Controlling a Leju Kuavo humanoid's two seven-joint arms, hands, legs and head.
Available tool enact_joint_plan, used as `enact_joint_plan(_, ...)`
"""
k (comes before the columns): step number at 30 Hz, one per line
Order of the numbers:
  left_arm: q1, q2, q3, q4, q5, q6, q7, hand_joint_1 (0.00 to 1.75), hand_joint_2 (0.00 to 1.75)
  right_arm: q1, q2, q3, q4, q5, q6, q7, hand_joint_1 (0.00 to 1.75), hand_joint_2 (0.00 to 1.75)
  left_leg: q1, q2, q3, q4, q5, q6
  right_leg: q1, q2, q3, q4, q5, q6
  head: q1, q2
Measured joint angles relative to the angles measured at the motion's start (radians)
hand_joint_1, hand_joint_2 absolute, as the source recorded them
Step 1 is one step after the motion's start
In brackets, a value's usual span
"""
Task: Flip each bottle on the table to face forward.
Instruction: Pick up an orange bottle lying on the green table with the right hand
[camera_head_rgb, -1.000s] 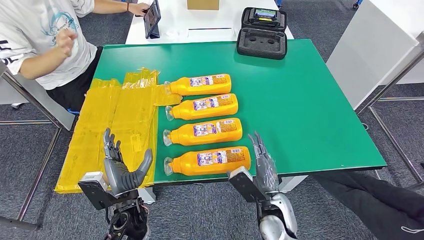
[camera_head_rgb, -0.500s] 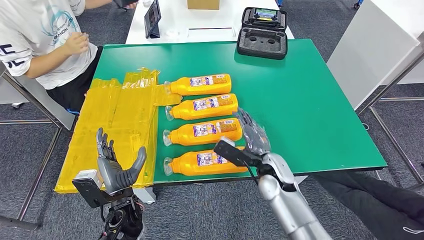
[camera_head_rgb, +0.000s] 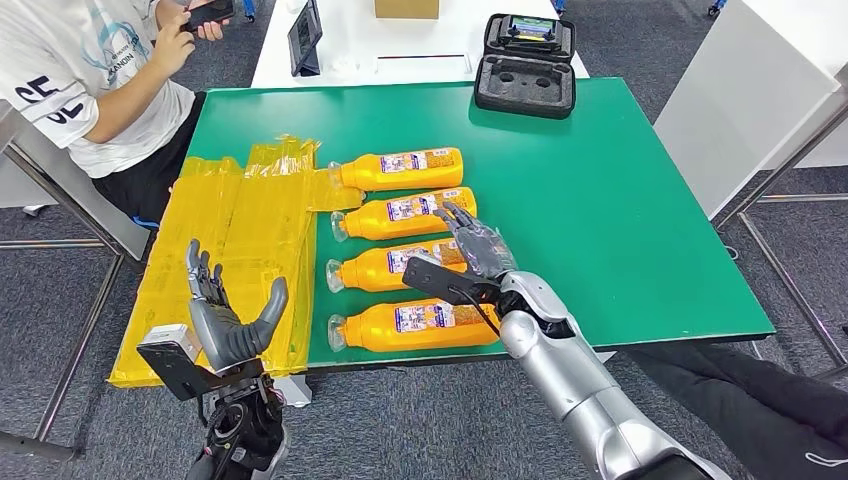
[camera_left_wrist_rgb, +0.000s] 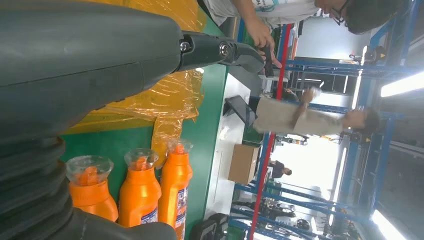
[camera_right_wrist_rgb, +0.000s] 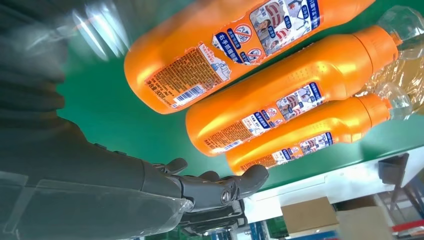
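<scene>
Right hand (camera_head_rgb: 478, 250) poised above the bottle row
Fingers spread, nothing held; third bottle (camera_head_rgb: 405, 263) lies directly beneath, long axis crosswise.

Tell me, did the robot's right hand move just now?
Yes. The right hand went from the table's near edge out over the orange bottles, towards the black case.

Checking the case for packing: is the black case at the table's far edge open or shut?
Open: the black case shows its lid raised behind a foam-lined base.
</scene>
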Motion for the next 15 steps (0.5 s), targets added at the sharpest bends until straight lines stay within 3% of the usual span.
enact_joint_plan(8, -0.007, 0.0, 0.002, 0.002, 0.001, 0.0, 0.0, 0.0, 1.75, -0.017, 0.001, 0.018, 0.03, -0.016, 0.01, -0.011, 0.0, 1.75, 0.0, 0.0, 0.0, 0.0, 0.0, 0.0, 0.0, 0.0, 0.0, 0.0, 0.0, 0.0, 0.0, 0.0)
enact_joint_plan(15, -0.007, 0.0, 0.011, 0.009, 0.003, 0.001, 0.0, 0.0, 1.75, -0.031, 0.001, 0.045, 0.04, -0.115, 0.091, -0.047, 0.0, 1.75, 0.0, 0.0, 0.0, 0.0, 0.0, 0.0, 0.0, 0.0, 0.0, 0.0, 0.0, 0.0, 0.0, 0.0)
